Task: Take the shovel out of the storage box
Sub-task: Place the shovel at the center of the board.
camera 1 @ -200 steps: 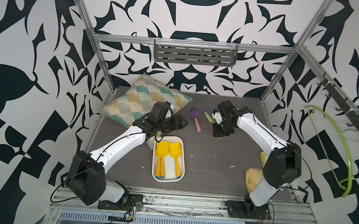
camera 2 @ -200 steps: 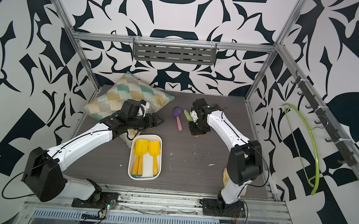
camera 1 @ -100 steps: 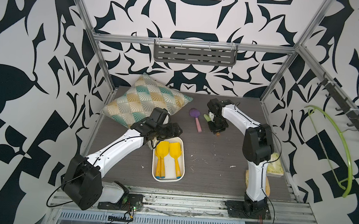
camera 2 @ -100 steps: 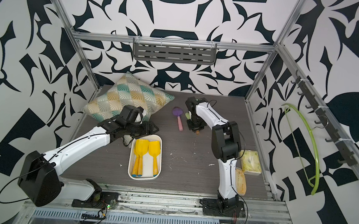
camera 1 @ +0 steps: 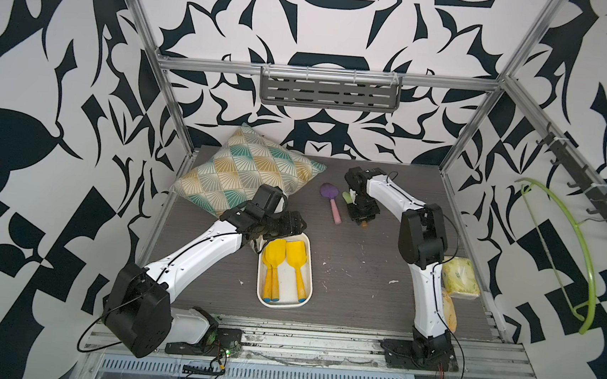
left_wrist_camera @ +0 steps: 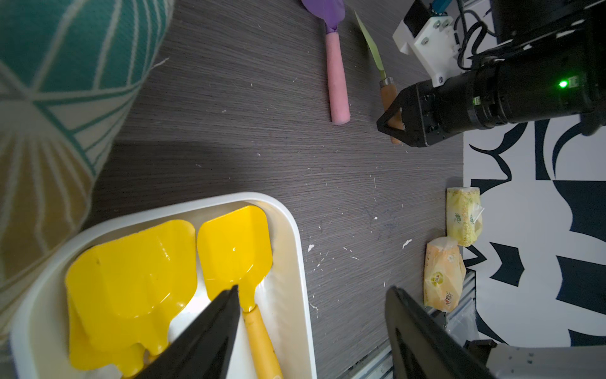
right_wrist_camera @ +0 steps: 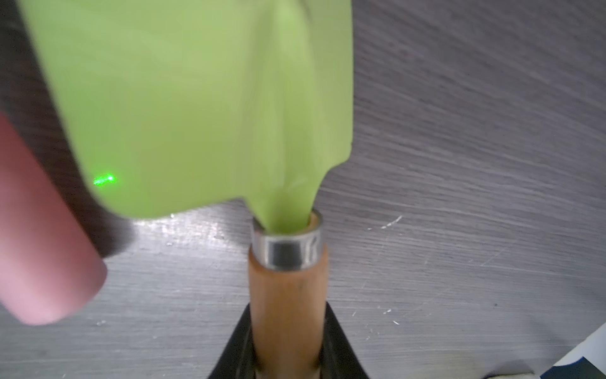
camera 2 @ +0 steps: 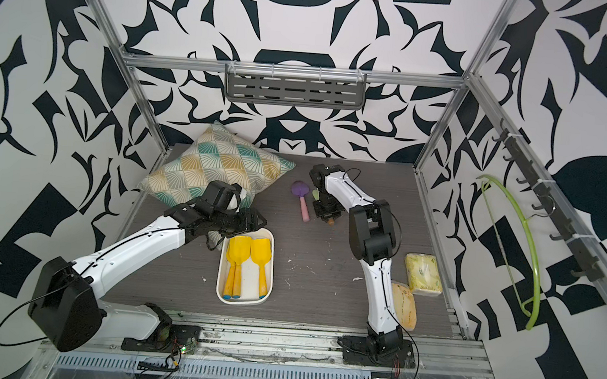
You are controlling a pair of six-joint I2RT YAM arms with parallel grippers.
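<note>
The dark wood-grain surface [camera 1: 361,287] is carrying everything. A teal-and-mustard patterned cushion [camera 1: 244,171] is lying at its far left corner. The left arm [camera 1: 196,256] is stretching across the cushion's near corner toward the middle, and the right arm [camera 1: 424,281] is folding back on itself to reach down at the far centre.

The storage box [camera 1: 286,289] is sitting near the front centre, lengthwise toward the arms' bases. Three yellow shovels [camera 1: 295,254] are lying inside it, blades at the far end. Two are nesting together on the left and one is lying alone on the right.

A yellow tissue pack [camera 1: 460,276] and an orange tissue pack [camera 1: 449,313] are lying side by side at the right edge, behind the right arm.

A purple shovel with a pink handle [camera 1: 332,204] is resting on the surface beyond the box. Just to its right, the green shovel [right_wrist_camera: 196,98] is lying with its wooden handle clenched between the right fingers [right_wrist_camera: 336,357].

The left fingers [left_wrist_camera: 210,328] are spreading wide over the box's far end, grasping nothing. One tip is lining up with the neck of the lone yellow shovel, though whether it is touching is hard to tell.
</note>
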